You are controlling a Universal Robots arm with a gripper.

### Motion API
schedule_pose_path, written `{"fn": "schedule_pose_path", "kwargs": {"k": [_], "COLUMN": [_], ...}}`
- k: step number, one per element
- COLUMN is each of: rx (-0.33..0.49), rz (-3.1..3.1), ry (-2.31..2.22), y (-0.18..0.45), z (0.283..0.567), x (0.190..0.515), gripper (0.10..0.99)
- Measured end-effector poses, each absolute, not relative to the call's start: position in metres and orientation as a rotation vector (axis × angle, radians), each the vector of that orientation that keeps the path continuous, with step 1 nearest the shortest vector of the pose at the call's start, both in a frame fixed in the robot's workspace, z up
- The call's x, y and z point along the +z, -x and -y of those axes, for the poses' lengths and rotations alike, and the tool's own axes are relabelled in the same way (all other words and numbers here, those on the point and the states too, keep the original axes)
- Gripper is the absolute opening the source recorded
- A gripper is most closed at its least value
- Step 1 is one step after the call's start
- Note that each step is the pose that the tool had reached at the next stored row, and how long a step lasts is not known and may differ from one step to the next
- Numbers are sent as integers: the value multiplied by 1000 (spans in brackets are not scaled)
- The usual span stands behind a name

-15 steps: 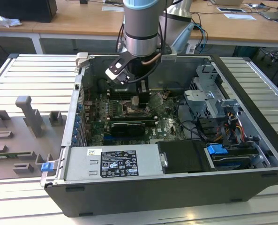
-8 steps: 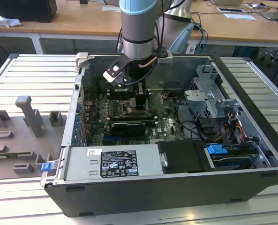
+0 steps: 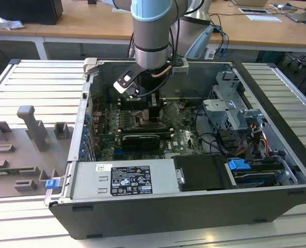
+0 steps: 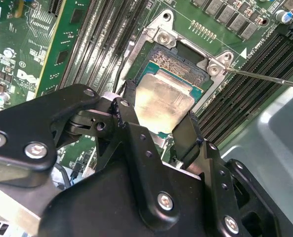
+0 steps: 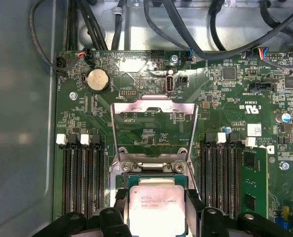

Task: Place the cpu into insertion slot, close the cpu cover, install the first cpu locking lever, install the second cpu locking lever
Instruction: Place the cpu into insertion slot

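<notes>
In both wrist views the cpu [image 4: 163,101] [image 5: 156,207], a pale silver square chip, sits between my gripper's black fingers [image 4: 129,96]. My gripper [image 4: 158,111] [image 5: 157,197] is shut on the cpu, one finger on each opposite edge. The chip lies over the near part of the insertion slot [image 4: 178,61], whose dark contact field and silvery rim show beyond it. I cannot tell whether the chip rests in the slot or hovers just above. The cpu cover [image 5: 153,104] stands swung open behind the slot. In the exterior view my gripper [image 3: 155,111] reaches down into the open computer case.
Long black memory slots [image 5: 82,182] [image 5: 220,182] flank the socket on both sides. A thin metal lever rod [image 4: 265,79] sticks out beside the socket. Cables [image 5: 195,29] run along the case wall. A power supply [image 3: 124,181] and a drive cage [image 3: 235,116] crowd the case.
</notes>
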State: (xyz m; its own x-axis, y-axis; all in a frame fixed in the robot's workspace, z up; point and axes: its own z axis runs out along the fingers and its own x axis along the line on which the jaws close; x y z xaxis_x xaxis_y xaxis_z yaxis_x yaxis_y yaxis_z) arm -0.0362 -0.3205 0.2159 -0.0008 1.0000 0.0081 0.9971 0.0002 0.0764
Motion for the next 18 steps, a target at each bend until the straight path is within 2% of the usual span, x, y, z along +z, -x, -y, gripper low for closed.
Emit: {"fn": "schedule_pose_path", "kwargs": {"k": [18], "rx": [93], "rz": [-2187], "ry": [-2186], "y": [41], "z": [320], "x": [208], "gripper": [541]}}
